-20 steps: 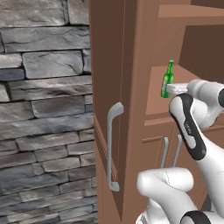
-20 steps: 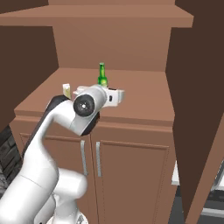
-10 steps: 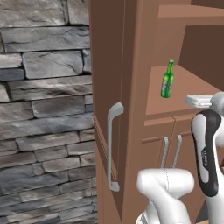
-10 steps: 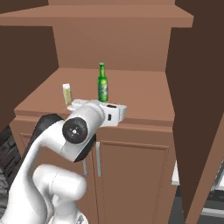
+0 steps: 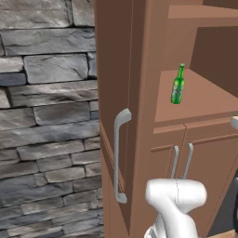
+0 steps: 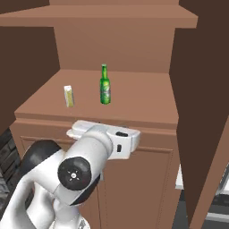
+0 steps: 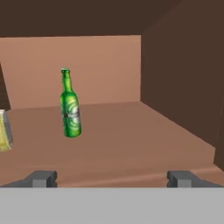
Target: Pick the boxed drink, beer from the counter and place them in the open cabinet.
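Observation:
The beer (image 6: 105, 87) stands upright in the middle of the open cabinet's shelf niche (image 6: 143, 109), free of any grip. To its left on the same shelf stands the boxed drink (image 6: 69, 95), also upright. From the hand, I see the beer (image 7: 70, 109) ahead on the left and the boxed drink (image 7: 3, 133) cut off by the left edge. My gripper (image 7: 113, 178) is open and empty, hanging just in front of the shelf's front edge, well short of the bottle. In the left base view the beer (image 5: 177, 86) stands alone on the shelf. The counter is out of view.
The cabinet's left door (image 5: 116, 116) swings out toward me with a silver bar handle (image 5: 120, 158). Its right door (image 6: 203, 112) stands open too. Two lower doors with handles (image 5: 175, 160) sit below the shelf. A stone wall (image 5: 46, 116) is at the left.
My hand has drawn back from beside the beer and dropped below the shelf's front edge. The beer stays standing where it was; the jaws stayed open.

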